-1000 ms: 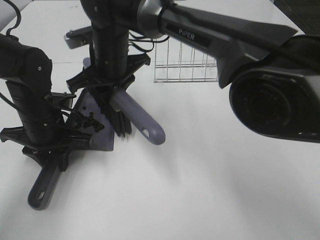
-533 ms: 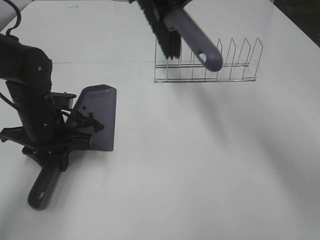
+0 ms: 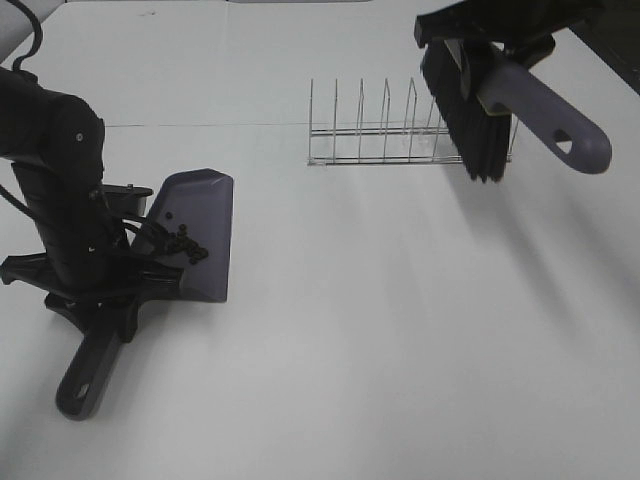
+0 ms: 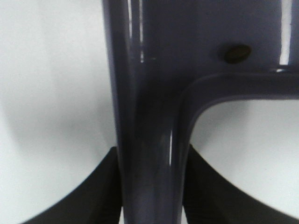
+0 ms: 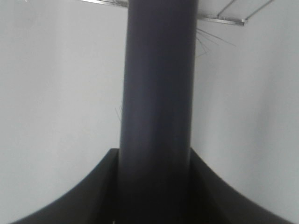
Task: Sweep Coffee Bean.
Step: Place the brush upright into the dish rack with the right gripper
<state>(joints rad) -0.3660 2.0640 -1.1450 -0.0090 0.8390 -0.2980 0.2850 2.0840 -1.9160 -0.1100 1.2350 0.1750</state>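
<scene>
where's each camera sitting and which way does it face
Exterior high: high off the arms, looking down at the dustpan holding coffee beans, wire rack, brush held aloft; left arm shows.
Left wrist: behind left end effector, looking past its fingers at gripped dustpan handle.
Right wrist: behind right end effector, looking past its fingers at gripped brush handle, rack beyond.
Shared: exterior and right wrist both show brush and rack.
</scene>
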